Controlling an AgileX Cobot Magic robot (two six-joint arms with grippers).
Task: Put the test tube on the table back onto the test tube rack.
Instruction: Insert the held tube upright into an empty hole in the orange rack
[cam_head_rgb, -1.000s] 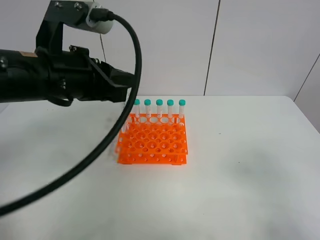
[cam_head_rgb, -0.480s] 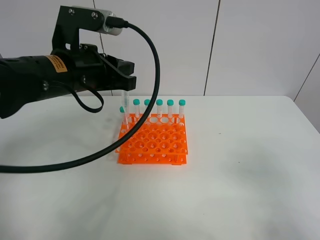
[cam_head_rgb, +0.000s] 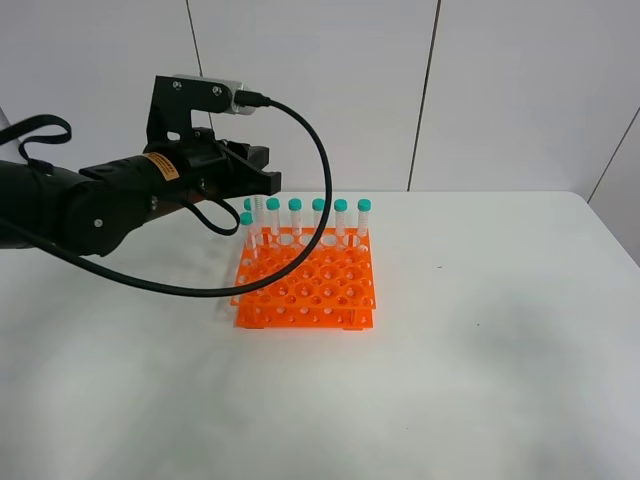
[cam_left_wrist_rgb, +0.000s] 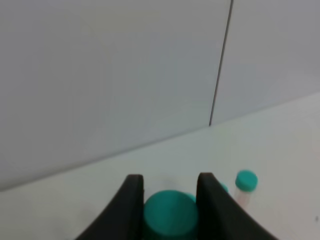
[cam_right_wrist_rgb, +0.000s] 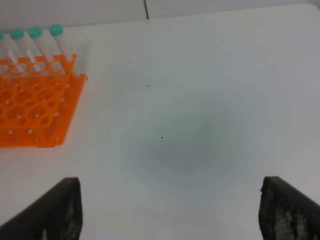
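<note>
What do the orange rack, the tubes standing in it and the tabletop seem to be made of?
Test tube rack: likely moulded plastic, bright orange, slightly glossy.
Test tubes: clear, probably plastic, though glass cannot be excluded; opaque teal caps.
Table: white, matte, no glare; material unclear, perhaps laminate.

Wide-spread pincer (cam_right_wrist_rgb: 172, 207) over table (cam_right_wrist_rgb: 200, 75), rack (cam_right_wrist_rgb: 35, 110) nearby

"What's different from a second ago?"
"The left gripper (cam_head_rgb: 268, 184) has drawn back and dropped lower, carrying the test tube (cam_left_wrist_rgb: 170, 220) to the back-left corner of the test tube rack (cam_head_rgb: 310, 290)"
</note>
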